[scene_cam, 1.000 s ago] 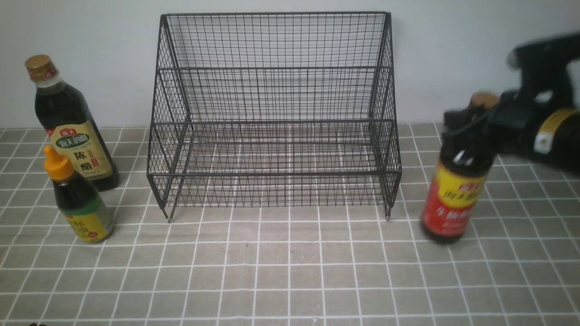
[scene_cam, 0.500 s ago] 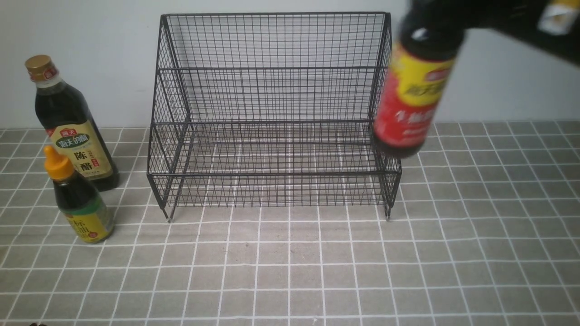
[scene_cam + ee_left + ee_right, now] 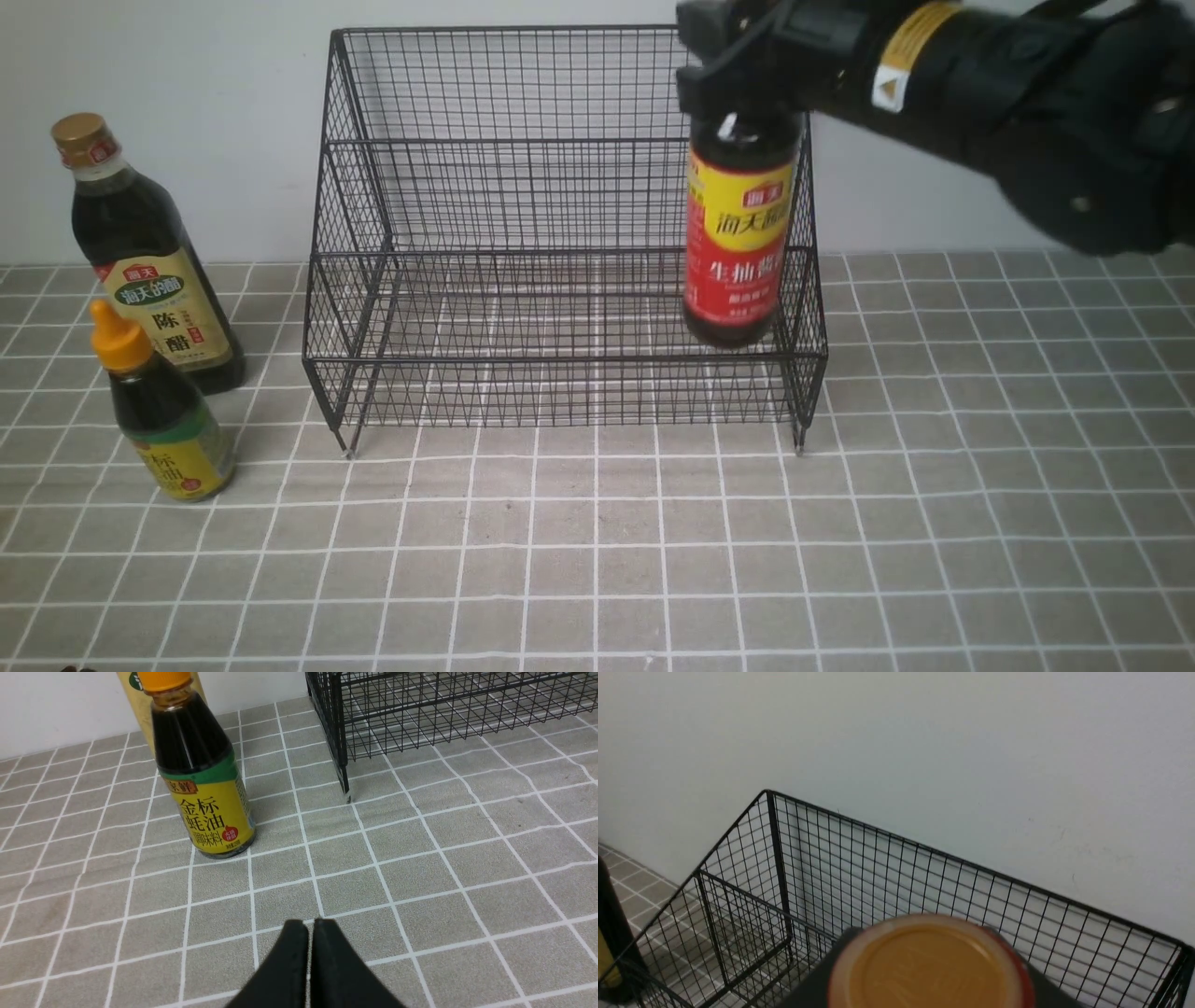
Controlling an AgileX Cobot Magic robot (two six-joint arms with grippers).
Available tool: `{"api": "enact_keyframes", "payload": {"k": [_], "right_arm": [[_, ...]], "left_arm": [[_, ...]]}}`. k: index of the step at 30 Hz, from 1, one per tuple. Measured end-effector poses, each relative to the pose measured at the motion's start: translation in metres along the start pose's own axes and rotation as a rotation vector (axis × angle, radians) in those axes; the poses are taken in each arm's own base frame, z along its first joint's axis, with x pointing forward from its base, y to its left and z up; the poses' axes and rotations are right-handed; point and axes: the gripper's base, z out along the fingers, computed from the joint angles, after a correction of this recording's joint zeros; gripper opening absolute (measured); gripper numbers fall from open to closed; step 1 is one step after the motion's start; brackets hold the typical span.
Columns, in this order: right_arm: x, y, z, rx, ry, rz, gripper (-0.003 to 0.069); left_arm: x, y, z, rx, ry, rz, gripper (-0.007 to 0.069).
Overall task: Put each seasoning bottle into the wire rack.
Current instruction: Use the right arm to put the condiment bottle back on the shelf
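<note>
The red-labelled bottle (image 3: 740, 243) hangs upright below my right gripper (image 3: 742, 84), which is clamped on its neck. Its base is off the table (image 3: 597, 560), at the right end of the wire rack (image 3: 523, 187), just above the front rail. I cannot tell whether it is inside. The gold-capped bottle (image 3: 149, 271) and the orange-capped bottle (image 3: 168, 420) stand left of the rack. My left gripper (image 3: 310, 952) is pressed closed and empty.

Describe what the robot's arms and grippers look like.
The right arm is bulky, rounded and black, with a yellow band carrying a white warning sticker and a thin black cable near its tip. The left gripper has two matte black, tapering fingers.
</note>
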Motion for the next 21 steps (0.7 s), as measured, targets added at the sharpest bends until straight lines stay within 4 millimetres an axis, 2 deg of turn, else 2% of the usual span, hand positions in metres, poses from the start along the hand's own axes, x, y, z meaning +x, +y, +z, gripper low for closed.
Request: {"api": "enact_keyframes", "payload": {"k": [5,8,15,18,21], "right_arm": [[0.021,-0.001,0.013,0.016,0.093,0.030,0.0267],[0.040,-0.004,0.018,0.060,0.213,0.100,0.0267],[0.040,-0.003,0.017,0.077,0.248,0.127,0.0272],[0.034,-0.001,0.013,0.078,0.240,0.140,0.0333],[0.025,-0.001,0.005,0.092,0.247,0.149,0.0447]], "left_arm": [[0.000,0.000,0.000,0.000,0.000,0.000,-0.0007],[0.000,0.000,0.000,0.000,0.000,0.000,-0.0007],[0.000,0.000,0.000,0.000,0.000,0.000,-0.0007],[0.000,0.000,0.000,0.000,0.000,0.000,-0.0007],[0.000,0.000,0.000,0.000,0.000,0.000,-0.0007]]}}
